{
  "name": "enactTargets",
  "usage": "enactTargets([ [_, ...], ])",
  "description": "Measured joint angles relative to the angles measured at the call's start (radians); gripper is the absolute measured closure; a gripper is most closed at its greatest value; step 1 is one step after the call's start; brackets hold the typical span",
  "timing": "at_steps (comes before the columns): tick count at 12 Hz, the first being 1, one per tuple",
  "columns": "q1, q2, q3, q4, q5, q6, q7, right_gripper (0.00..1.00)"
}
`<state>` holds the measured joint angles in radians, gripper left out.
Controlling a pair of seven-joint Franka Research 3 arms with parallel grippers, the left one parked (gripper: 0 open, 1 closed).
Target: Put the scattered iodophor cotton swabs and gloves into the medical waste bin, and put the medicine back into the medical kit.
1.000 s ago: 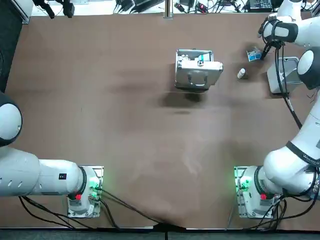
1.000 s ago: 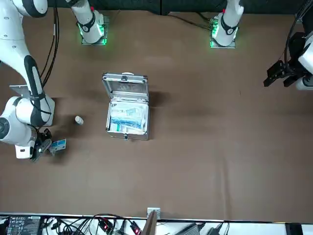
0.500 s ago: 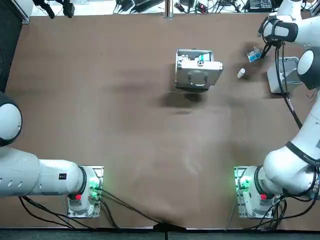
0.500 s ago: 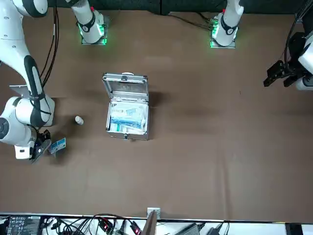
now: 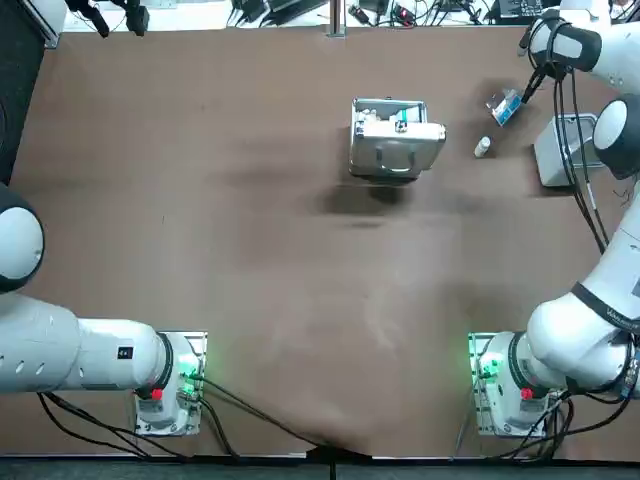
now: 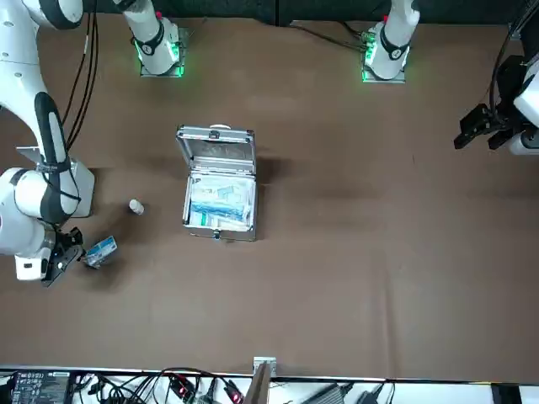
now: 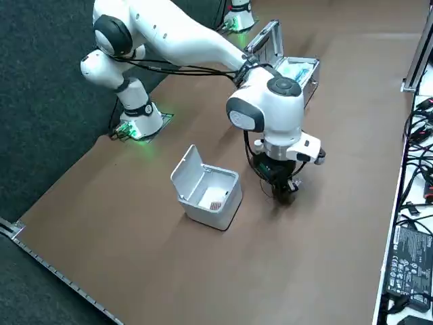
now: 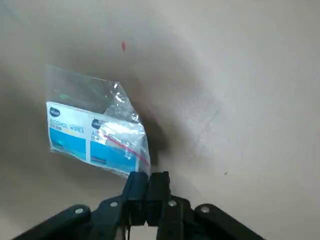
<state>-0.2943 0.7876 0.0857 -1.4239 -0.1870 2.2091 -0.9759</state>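
Across the top view from left to right: the medical kit [image 5: 396,140] stands open mid-table, a small white bottle [image 5: 483,147] lies apart to its right, then comes the bag of alcohol wipes [image 5: 503,106], then the right gripper [image 8: 146,176], and last the waste bin [image 5: 560,150] with its lid up. The fingers are pinched narrow on one corner of the bag. Its long side trails away from them toward the kit, and its shadow suggests it hangs clear of the table. The right arm reaches far out, wrist pointing down. The carry should run to the robot's left, to the kit.
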Motion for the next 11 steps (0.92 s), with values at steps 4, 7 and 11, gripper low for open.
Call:
enactTargets([
  [4, 0.0, -0.033, 0.003, 0.018, 0.057, -0.068, 0.0, 0.99],
  [7, -0.001, -0.109, 0.004, 0.028, 0.121, -0.107, 0.0, 0.99],
  [11, -0.016, -0.209, -0.003, 0.03, 0.14, -0.184, 0.004, 0.99],
])
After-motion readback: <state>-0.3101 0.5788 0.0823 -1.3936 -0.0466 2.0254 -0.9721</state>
